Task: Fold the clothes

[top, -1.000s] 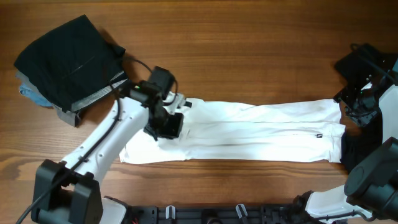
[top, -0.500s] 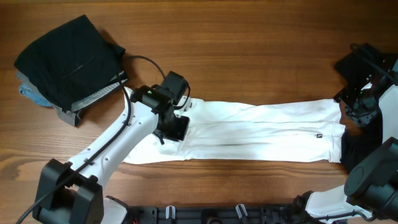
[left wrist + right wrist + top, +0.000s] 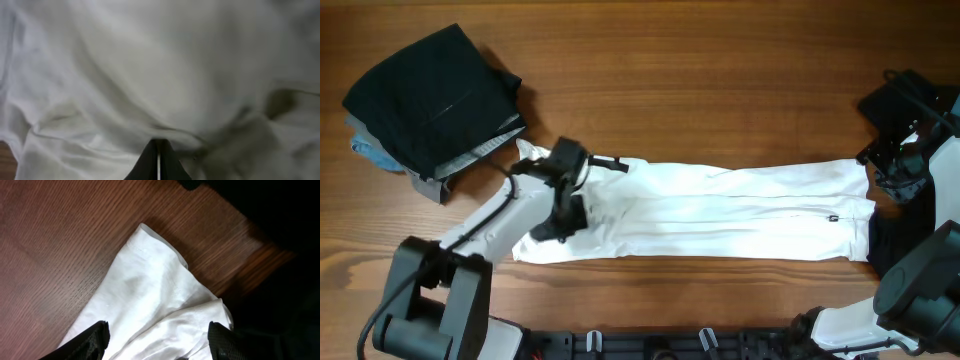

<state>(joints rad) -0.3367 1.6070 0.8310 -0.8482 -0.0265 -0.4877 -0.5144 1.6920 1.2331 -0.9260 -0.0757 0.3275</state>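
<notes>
The white T-shirt (image 3: pixel 740 210) lies folded into a long strip across the table, from left of centre to the right side. My left gripper (image 3: pixel 558 222) presses down on the strip's left end. In the left wrist view its jaws (image 3: pixel 158 159) are shut on a pinch of the white cloth (image 3: pixel 150 75), which fills the view. My right gripper (image 3: pixel 160 347) hovers open over the shirt's right end (image 3: pixel 150 300), fingers (image 3: pixel 95 340) wide apart and nothing between them. A loose black garment (image 3: pixel 882 240) lies under the right arm, at the shirt's right end.
A stack of folded clothes (image 3: pixel 425 100), black on top with grey and blue beneath, sits at the back left. Bare wooden table (image 3: pixel 720 80) runs behind the shirt. The right arm's dark body (image 3: pixel 910 120) stands at the right edge.
My left gripper has swung left and toward the front along the shirt's left end, and its jaws have closed onto the cloth. The right arm has not moved.
</notes>
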